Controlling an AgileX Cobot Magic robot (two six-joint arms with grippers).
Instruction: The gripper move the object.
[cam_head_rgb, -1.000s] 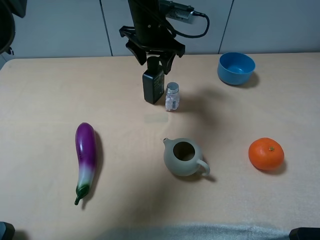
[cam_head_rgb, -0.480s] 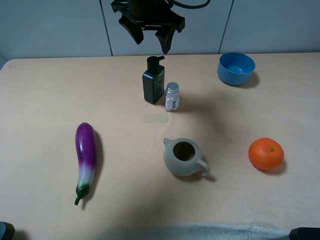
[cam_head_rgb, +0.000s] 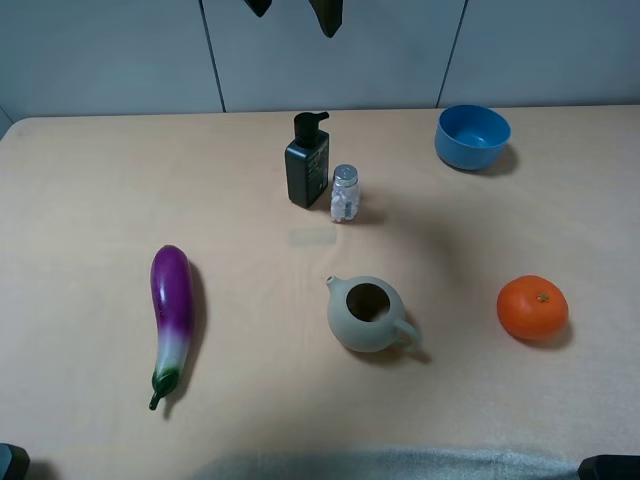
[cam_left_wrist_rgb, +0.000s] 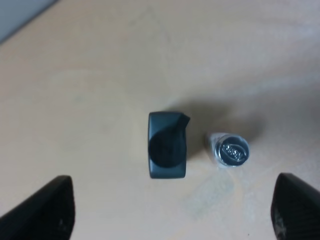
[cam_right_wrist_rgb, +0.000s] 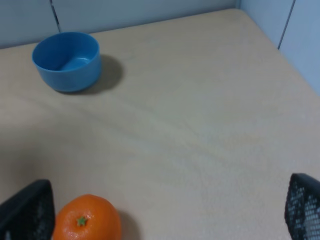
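The dark pump bottle (cam_head_rgb: 306, 165) stands upright at the back middle of the table, touched by no gripper. A small clear silver-capped shaker (cam_head_rgb: 344, 193) stands just to its right. My left gripper (cam_head_rgb: 293, 10) hangs open high above the bottle, with only its fingertips showing at the top edge. In the left wrist view, the bottle (cam_left_wrist_rgb: 167, 145) and shaker (cam_left_wrist_rgb: 231, 151) lie far below the open gripper (cam_left_wrist_rgb: 170, 210). My right gripper (cam_right_wrist_rgb: 165, 210) is open and empty, above the table's right side.
A blue bowl (cam_head_rgb: 472, 135) sits at the back right, and also shows in the right wrist view (cam_right_wrist_rgb: 66, 60). An orange (cam_head_rgb: 533, 307) lies at the right, a grey teapot (cam_head_rgb: 368, 315) in the middle front, and a purple eggplant (cam_head_rgb: 171, 315) at the left.
My left gripper, which stood around the bottle's pump head, has risen straight up and nearly out of view. The bottle stays standing where it was.
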